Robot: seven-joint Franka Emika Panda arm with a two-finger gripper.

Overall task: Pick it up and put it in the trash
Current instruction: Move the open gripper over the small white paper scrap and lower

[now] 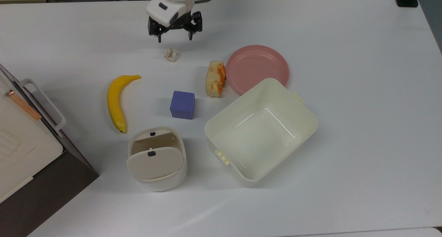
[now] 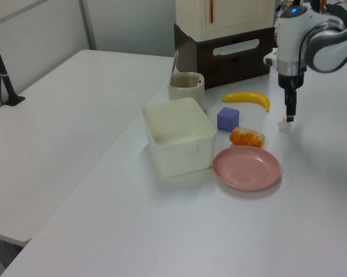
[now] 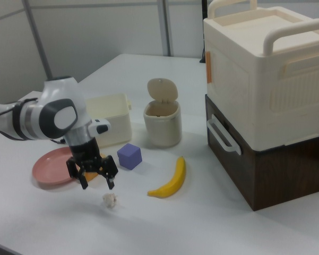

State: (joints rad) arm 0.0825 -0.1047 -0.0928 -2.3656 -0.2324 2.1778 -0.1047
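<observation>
Tool [image 1: 174,40] w/ fingers apart hangs just above the paper ball [image 1: 170,54], which lies loose on the table [image 1: 345,40] at its 6 o'clock in top view; grab, carry & drop into trash bin [image 1: 157,158] all remain.

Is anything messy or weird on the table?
A little. A crumpled paper ball lies loose on the table, just under the open gripper. A bread roll sits beside the pink plate instead of on it. The trash bin has its flap lid tipped open. Nothing is spilled or broken.
</observation>
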